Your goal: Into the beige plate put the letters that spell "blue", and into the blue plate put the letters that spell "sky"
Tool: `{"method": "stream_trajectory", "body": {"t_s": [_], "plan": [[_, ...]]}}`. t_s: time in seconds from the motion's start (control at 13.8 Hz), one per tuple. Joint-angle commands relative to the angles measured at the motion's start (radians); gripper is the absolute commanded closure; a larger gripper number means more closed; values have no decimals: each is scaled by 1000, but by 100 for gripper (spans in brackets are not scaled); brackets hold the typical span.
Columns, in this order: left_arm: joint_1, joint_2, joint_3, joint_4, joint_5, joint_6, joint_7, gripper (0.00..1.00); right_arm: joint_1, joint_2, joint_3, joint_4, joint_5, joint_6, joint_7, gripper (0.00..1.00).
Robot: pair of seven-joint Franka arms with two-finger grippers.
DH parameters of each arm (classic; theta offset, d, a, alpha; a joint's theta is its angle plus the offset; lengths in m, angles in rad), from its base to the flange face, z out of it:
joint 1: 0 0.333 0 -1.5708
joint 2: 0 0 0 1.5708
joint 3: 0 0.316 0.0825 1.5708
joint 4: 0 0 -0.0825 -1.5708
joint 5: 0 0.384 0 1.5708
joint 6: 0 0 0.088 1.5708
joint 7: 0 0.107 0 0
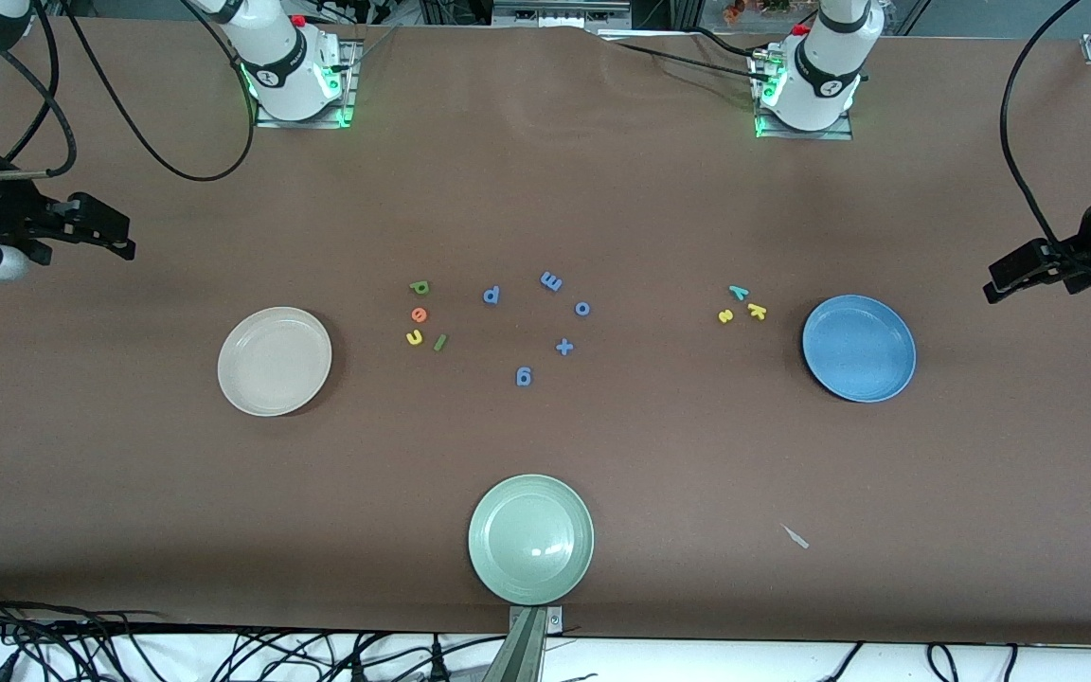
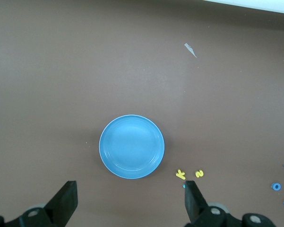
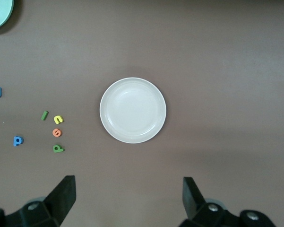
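The beige plate (image 1: 275, 361) (image 3: 133, 110) lies empty toward the right arm's end of the table. Beside it are a green p (image 1: 420, 287) (image 3: 58, 148), an orange e (image 1: 419, 314) (image 3: 57, 132), a yellow u (image 1: 414, 336) (image 3: 58, 119) and a dark-green l (image 1: 440, 342) (image 3: 45, 115). The blue plate (image 1: 859, 348) (image 2: 132, 146) lies empty toward the left arm's end. Next to it are a teal y (image 1: 739, 292), a yellow k (image 1: 757, 311) (image 2: 180, 174) and a yellow s (image 1: 725, 315) (image 2: 199, 173). My right gripper (image 1: 124, 237) (image 3: 127, 182) and my left gripper (image 1: 995, 284) (image 2: 131, 187) hang open and empty, high over the table's two ends.
A pale green plate (image 1: 531, 539) sits at the table edge nearest the front camera. Several all-blue letters and a blue plus sign (image 1: 564, 347) are scattered in the middle. A small pale scrap (image 1: 795, 536) lies on the brown cloth. Cables trail round the arm bases.
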Motion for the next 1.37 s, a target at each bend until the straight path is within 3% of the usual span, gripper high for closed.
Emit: {"method": "stream_trajectory", "body": {"t_s": [0.0, 1.3], "plan": [[0, -16, -1, -15, -1, -10, 3, 0, -8, -1, 5, 12, 0, -7, 11, 0], [0, 3, 0, -18, -1, -10, 15, 0, -9, -1, 3, 9, 8, -19, 12, 0]]}}
